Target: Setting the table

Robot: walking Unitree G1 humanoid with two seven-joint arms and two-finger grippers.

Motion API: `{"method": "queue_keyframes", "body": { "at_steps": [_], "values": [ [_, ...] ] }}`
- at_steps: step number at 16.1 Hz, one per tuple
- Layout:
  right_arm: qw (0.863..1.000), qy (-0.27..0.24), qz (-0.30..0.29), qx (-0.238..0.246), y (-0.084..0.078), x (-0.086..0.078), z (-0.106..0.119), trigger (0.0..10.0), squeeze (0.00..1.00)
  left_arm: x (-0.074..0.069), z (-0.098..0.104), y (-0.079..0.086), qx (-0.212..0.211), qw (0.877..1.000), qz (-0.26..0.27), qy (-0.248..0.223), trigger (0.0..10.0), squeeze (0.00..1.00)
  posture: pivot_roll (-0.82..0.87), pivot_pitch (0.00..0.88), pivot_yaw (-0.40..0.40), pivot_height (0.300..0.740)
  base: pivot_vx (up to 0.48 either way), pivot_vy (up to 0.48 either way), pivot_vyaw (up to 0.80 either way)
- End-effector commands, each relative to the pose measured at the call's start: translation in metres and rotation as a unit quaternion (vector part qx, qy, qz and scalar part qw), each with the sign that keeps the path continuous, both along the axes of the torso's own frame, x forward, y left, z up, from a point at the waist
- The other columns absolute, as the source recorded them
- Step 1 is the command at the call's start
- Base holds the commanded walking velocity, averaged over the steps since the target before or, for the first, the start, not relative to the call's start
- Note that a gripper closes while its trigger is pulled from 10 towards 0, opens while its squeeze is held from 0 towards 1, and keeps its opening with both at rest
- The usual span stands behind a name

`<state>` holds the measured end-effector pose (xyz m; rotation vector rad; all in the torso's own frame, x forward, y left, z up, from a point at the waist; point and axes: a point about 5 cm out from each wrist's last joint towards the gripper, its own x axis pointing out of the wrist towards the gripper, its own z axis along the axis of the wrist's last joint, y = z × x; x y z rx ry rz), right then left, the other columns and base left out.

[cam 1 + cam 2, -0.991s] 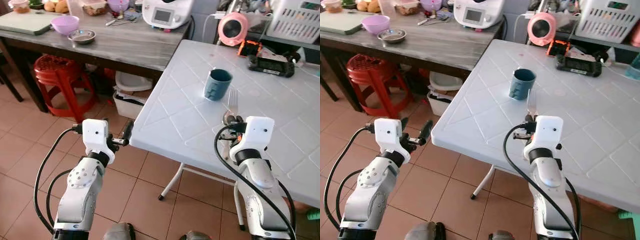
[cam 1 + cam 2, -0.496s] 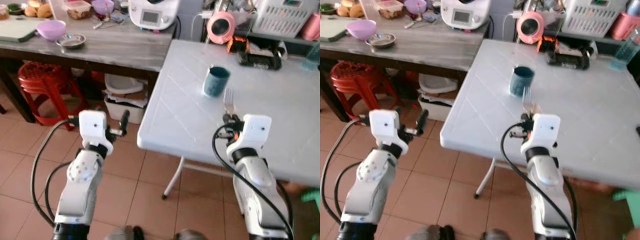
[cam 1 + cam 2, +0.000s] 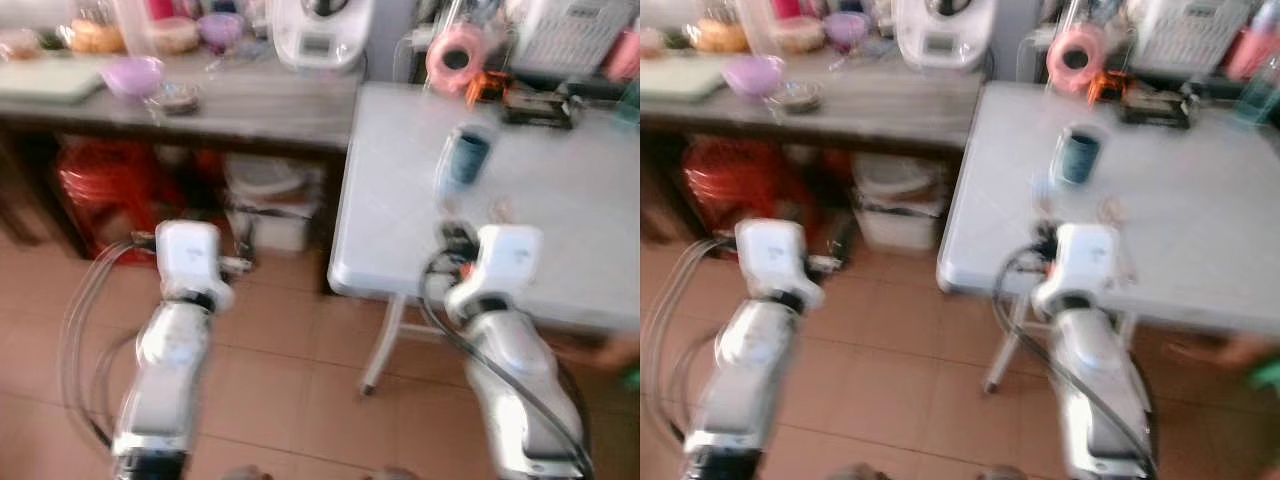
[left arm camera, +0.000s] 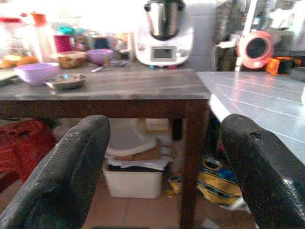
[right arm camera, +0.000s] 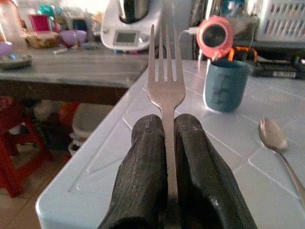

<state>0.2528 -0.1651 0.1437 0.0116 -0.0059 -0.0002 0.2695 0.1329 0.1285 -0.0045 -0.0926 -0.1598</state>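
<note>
The right gripper [image 5: 164, 157] was found pinching a fork [image 5: 164, 81] by its handle, both black fingers pressed together on it and the tines pointing straight ahead. It stood at the near edge of the white table [image 5: 119, 157], close to the near left corner. The left gripper [image 4: 164, 191] had its fingers spread with nothing between them and hung out over the tiled floor, facing the wooden counter [image 4: 119, 86].

On the white table, a teal cup [image 5: 225, 85] stood further in from the near edge, and a spoon [image 5: 274, 138] lay flat to the right of the fork, bowl toward the cup. Both head views were blurred, so finer detail of the table surface could not be confirmed.

Assessment: the step in hand appeared to be laying the fork at the place setting. To do it well, the fork should be lowered until flat, kept parallel to the spoon and apart from it. It should be released only once its length rests on the table, well in from the near edge, and the fingers then drawn back along the handle.
</note>
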Motion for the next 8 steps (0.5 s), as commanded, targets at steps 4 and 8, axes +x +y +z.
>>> {"method": "queue_keyframes", "body": {
  "at_steps": [4, 8],
  "values": [
    [1.0, -0.025, 0.012, -0.001, 0.0023, 0.003, 0.0093, 10.0, 0.0, 0.0031, 0.0032, 0.0011, 0.012, 1.0, -0.009, -0.009, 10.0, 0.0, -0.01, 0.0, 0.0, 0.74, 0.478, 0.0, 0.0],
    [0.999, -0.027, 0.021, 0.005, 0.0052, 0.0035, 0.0095, 10.0, 0.0, 0.0036, 0.0031, 0.0013, 0.015, 1.0, -0.004, -0.012, 10.0, 0.0, -0.01, 0.0, 0.0, 0.74, 0.48, 0.0, 0.44]
  ]
}}
